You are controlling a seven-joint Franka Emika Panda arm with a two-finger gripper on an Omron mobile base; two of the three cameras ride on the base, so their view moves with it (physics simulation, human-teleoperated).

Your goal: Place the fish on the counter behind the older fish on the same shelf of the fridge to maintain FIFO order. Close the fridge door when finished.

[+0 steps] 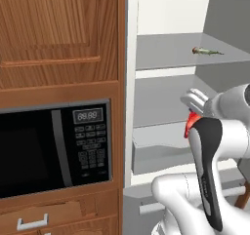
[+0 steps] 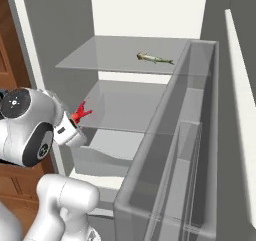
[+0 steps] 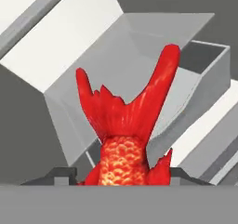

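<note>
Left base view is showing the gripper (image 1: 191, 123) carrying the fish (image 1: 190, 124) in front of the open fridge (image 1: 171, 14), level with its middle shelves, while the older fish (image 1: 207, 51) is lying near the right end of the upper shelf (image 1: 161, 51).

Right base view is showing the red tail poking out of the hand toward the fridge interior, with the fridge door (image 2: 185, 150) standing open at the right and its see-through bins facing in.

Hand view is showing the jaws clamped on the fish body, tail fanning forward.

By my reading, transport is under way; the next move calls for raising the fish to the upper shelf and reaching past the older fish toward the back edge.
</note>
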